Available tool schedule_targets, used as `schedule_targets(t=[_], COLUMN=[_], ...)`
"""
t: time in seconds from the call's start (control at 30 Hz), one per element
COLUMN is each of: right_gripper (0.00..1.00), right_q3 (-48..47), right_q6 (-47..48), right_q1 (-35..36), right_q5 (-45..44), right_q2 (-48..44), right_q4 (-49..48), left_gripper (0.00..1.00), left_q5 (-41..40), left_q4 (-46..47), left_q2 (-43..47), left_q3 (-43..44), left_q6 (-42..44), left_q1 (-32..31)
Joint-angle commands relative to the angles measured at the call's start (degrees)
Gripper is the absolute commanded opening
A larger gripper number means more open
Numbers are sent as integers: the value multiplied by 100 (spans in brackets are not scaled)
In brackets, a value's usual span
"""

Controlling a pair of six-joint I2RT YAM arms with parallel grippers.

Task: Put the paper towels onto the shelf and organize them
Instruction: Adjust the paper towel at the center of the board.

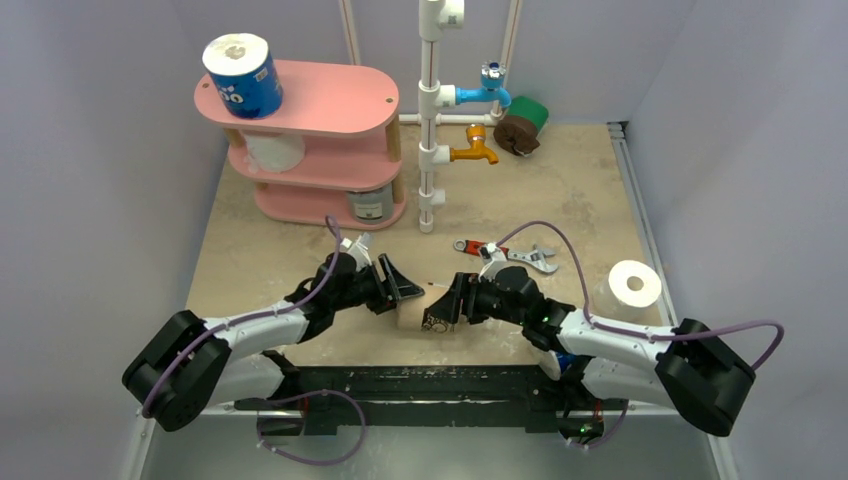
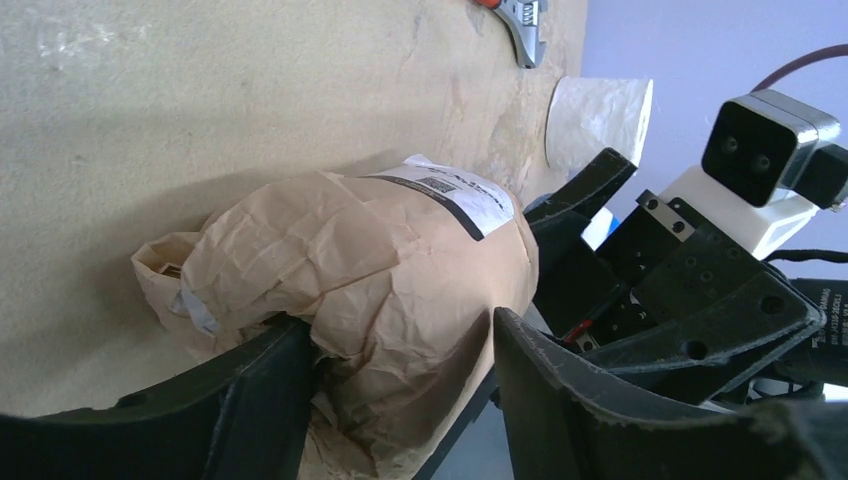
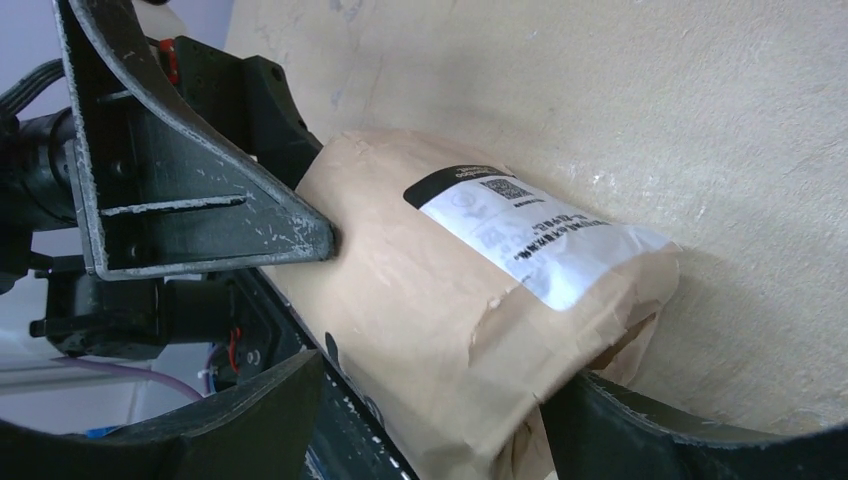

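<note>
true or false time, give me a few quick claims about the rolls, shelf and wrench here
A blue printed roll stands on the shelf's top board. True.
The wrench lies on the shelf's bottom board. False: it lies on the table.
The brown-wrapped roll is between the left gripper and right gripper. True.
The bare white roll near the table's right edge lies on its side. False: it stands upright, core facing up.
</note>
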State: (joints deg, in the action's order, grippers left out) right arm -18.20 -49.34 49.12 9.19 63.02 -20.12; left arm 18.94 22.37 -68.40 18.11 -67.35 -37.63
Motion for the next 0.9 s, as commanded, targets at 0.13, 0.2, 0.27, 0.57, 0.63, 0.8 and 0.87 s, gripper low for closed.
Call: schedule_targets(t=[0.13,0.2,0.27,0.57,0.63,0.8,0.87], right_gripper=[77,76,76,78,78,89,94], right_q3=[27,14,-4,25,20,-134,-247], right_q6=[116,129,150,214,214,338,442], right_q1=[27,27,27,23,25,25,27], right_q5=[176,179,188,297,311,93,-57], right_q2=[305,331,337,231,192,-284,-562], right_q4=[-566,-602,-606,-607,-556,114,492], left_gripper=[56,55,50,32,28,22,20], left_q5=[265,313,360,568,602,398,204], left_q4=[724,751,859,1100,1107,440,-249], left_q2=[-30,-74,-108,-35,7,549,917], left_q3=[50,83,81,50,46,113,292], left_q6=[11,66,88,208,244,526,821], left_q1=[-83,-123,-172,-197,-193,-193,-189])
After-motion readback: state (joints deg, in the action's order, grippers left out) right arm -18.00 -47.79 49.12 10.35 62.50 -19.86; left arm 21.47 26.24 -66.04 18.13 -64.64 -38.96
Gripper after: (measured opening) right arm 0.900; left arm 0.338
